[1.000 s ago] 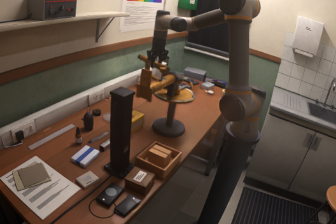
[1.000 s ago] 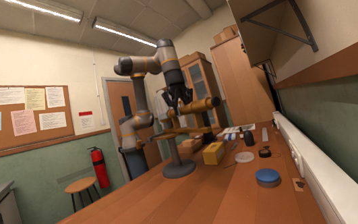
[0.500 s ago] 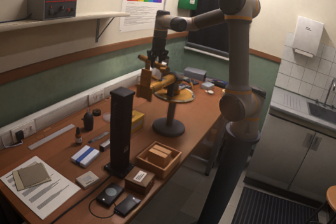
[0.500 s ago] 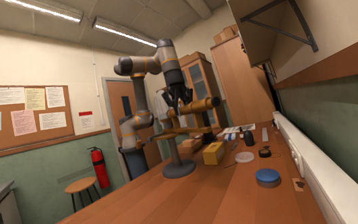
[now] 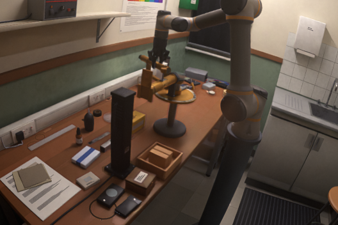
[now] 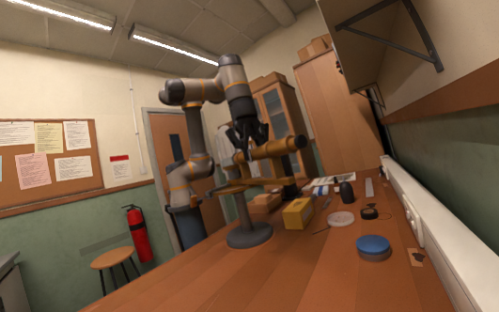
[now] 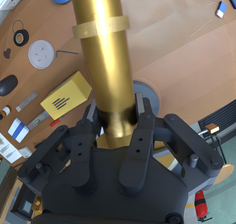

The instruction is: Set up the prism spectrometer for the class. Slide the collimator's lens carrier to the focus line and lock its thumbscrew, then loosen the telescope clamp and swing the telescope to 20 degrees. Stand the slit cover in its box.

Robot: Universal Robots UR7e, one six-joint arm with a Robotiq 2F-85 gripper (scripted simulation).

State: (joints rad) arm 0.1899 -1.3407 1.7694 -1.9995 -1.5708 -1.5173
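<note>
My gripper [image 7: 116, 109] [image 5: 159, 62] [image 6: 246, 146] straddles the brass collimator tube [image 7: 106, 62] from above, closed, its fingers pressed against both sides of the tube and holding it. The spectrometer [image 5: 169, 99] stands on its pedestal mid-bench, with the telescope tube [image 5: 161, 83] reaching out over the round table. A paler brass ring [image 7: 101, 26] sits further along the tube. The open wooden box [image 5: 159, 160] lies near the bench's front edge with a block inside.
A yellow box [image 7: 66, 97] [image 6: 298, 212] sits on the bench beside the pedestal base [image 6: 249, 234]. A tall black tower [image 5: 122, 131] stands near the front, with a small labelled box [image 5: 140, 180], a white dish [image 7: 41, 54], tape roll [image 7: 19, 37] and papers [image 5: 38, 186] scattered around.
</note>
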